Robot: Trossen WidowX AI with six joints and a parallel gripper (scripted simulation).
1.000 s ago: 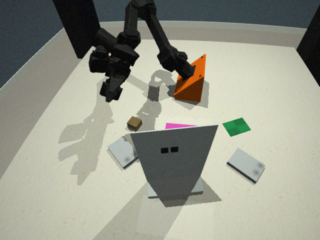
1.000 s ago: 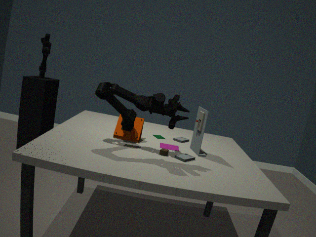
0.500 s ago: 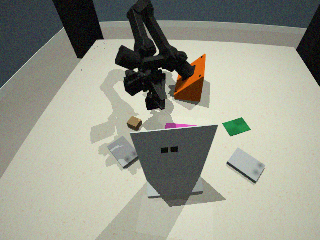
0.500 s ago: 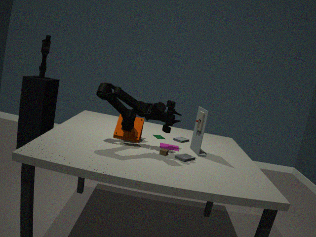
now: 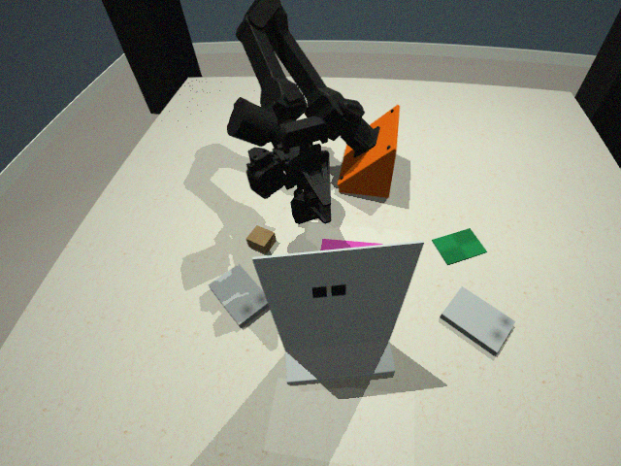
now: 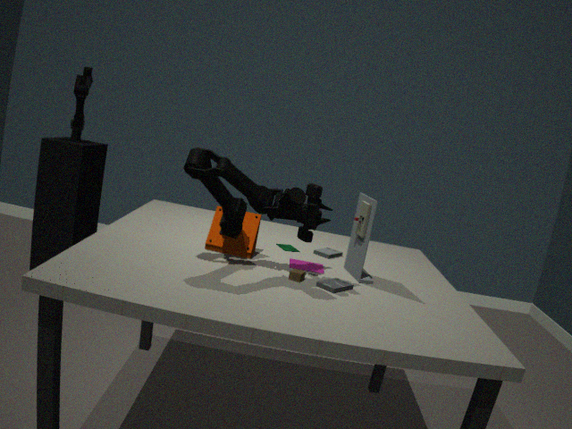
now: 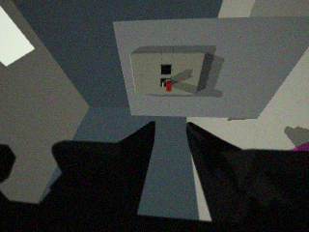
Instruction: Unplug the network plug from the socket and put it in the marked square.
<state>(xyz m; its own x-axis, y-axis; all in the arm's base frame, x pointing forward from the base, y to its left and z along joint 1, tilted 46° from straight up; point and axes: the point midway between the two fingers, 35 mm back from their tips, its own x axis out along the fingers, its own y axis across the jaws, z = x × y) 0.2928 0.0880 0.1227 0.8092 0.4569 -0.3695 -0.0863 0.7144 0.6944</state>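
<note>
The upright grey panel (image 5: 350, 320) (image 6: 356, 254) (image 7: 241, 77) carries a beige socket block (image 6: 365, 212) (image 7: 145, 72) on the side facing the arm. A small plug with a red part (image 6: 356, 219) (image 7: 168, 86) sits in the lower of two openings in the wrist view; its thin tab is too small to make out. My gripper (image 5: 312, 218) (image 6: 330, 214) (image 7: 170, 126) is partly open and empty, in the air in front of the panel, clear of the plug. A magenta patch (image 5: 345, 244) (image 6: 305, 265) and a green patch (image 5: 459, 247) (image 6: 287, 248) lie on the table; which is the marked square, I cannot tell.
A brown block (image 5: 259, 239) (image 6: 296, 275) lies near the magenta patch. Grey slabs lie on either side of the panel, one by the brown block (image 5: 239, 295) (image 6: 334, 284), the other (image 5: 476, 320) (image 6: 328, 252) beyond the green patch. An orange wedge (image 5: 371, 170) (image 6: 249, 231) stands at the arm's base.
</note>
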